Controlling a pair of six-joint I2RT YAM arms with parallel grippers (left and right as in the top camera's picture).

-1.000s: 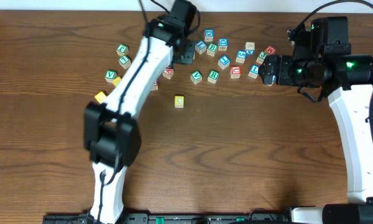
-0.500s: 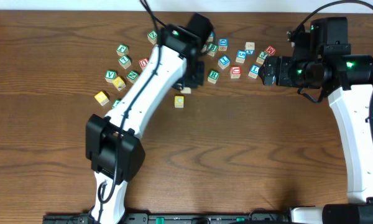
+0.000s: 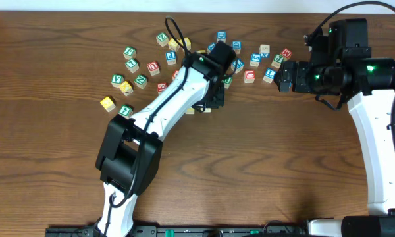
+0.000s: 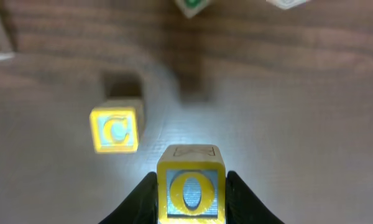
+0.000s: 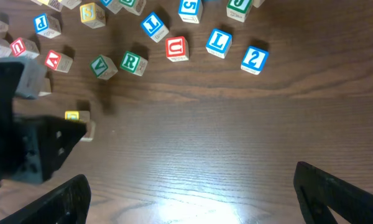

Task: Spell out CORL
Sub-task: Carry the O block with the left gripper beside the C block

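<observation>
My left gripper [image 4: 191, 205] is shut on a yellow O block [image 4: 191, 188] and holds it just above the table, right of a yellow C block [image 4: 115, 130] standing alone. In the overhead view the left gripper [image 3: 210, 99] hangs over that spot and the arm mostly hides the C block. The C block also shows in the right wrist view [image 5: 76, 116]. A green R block [image 5: 132, 62] and a blue L block [image 5: 218, 41] lie in the back row. My right gripper [image 5: 193, 193] is open and empty, hovering at the right [image 3: 283, 74].
Several loose letter blocks are scattered along the back of the table, including a red U [image 5: 176, 48], a green V [image 5: 99, 65] and a blue 2 [image 5: 253, 58]. More blocks lie at the back left [image 3: 125, 85]. Bare wood lies in front of the C block.
My left arm has swung from the back cluster forward and to the right, carrying the O block down beside the C block. The right arm has not moved.
</observation>
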